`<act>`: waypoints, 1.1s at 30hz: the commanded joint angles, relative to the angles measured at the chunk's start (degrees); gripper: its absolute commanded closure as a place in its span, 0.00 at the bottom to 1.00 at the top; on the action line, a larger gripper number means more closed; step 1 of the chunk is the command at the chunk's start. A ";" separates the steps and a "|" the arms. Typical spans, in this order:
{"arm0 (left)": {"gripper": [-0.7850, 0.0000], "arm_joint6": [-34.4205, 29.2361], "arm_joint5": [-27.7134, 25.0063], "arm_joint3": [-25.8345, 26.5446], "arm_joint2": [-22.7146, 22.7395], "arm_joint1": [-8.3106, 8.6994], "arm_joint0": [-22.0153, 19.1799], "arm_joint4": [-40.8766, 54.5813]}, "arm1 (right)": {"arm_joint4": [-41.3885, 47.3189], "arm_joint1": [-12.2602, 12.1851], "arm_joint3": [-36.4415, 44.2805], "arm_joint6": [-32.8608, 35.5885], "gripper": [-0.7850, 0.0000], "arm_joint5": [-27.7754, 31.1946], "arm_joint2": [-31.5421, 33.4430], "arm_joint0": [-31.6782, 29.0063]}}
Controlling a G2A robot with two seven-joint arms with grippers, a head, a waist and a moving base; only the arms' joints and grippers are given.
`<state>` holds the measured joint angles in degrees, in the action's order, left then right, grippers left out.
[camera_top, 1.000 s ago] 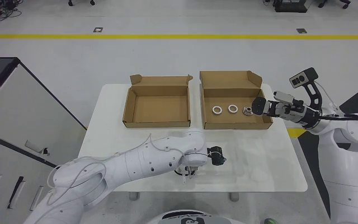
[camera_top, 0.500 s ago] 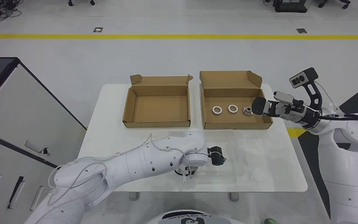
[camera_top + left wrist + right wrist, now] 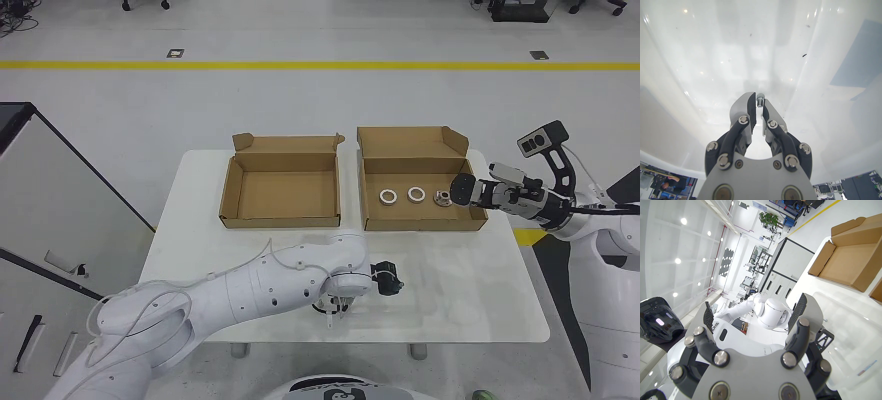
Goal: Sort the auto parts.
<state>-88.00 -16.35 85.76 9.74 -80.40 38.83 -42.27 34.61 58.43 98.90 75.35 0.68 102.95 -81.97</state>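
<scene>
Left hand (image 3: 758, 106): pads drawn to a narrow gap, closing on a small bolt (image 3: 760, 100) at the very tips, low over the glossy white worktop (image 3: 200, 255) near its front edge. The tip grip is judged to suit so small a part, but it will leave little hold, so slip is a risk.

Right hand (image 3: 754, 308): spread wide and holding nothing, beside the right wall of the right box (image 3: 415, 168). It is judged to be out of the other arm's way.

The right box carries three round parts (image 3: 414, 193) in a row. The left box (image 3: 285, 195) is bare and is judged the bolt's likely destination. Open worktop lies between the bolt and the boxes, and the near box wall must be cleared.
</scene>
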 commanded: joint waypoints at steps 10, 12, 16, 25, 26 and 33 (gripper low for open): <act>1.00 0.00 0.01 1.15 0.00 0.39 -1.20 0.62 | 0.00 0.00 0.00 0.00 0.00 0.00 0.00 0.00; 1.00 0.00 0.01 1.92 0.00 0.71 -1.90 1.36 | 0.00 0.00 0.00 0.00 0.00 0.00 0.00 0.00; 1.00 0.00 0.02 4.62 0.00 1.75 -4.08 2.92 | 0.00 0.00 0.00 0.00 0.00 0.00 0.00 0.00; 1.00 0.00 0.05 12.89 0.00 5.64 -10.72 6.33 | 0.00 0.00 0.00 0.00 0.00 0.00 0.00 0.00; 1.00 0.00 0.05 13.54 0.00 6.03 -11.29 6.88 | 0.00 0.00 0.00 0.00 0.00 0.00 0.00 0.00; 1.00 0.00 0.05 14.53 0.00 6.59 -12.36 7.57 | 0.00 0.00 0.00 0.00 0.00 0.00 0.00 0.00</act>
<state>-88.00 -16.30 100.29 9.74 -73.81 26.46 -34.69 34.61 58.43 98.90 75.35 0.68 102.95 -81.97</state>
